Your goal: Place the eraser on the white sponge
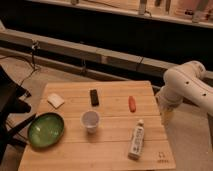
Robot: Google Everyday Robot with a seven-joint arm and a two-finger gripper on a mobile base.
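A pale, slatted wooden table stands on a grey floor in front of a long dark ledge. The eraser, a small matte black block, lies flat toward the back. It is well apart from the white sponge, a flat squarish pad near the left corner. The gripper hangs beside the table's right edge, under the smooth white arm — I cannot tell whether it is open or holding anything.

This is looking like a robot test lab: a wooden table is standing on bare floor, a cable is trailing beyond its far left corner, and a long ledge is running behind its far edge. The gripper is hanging beside the right edge.
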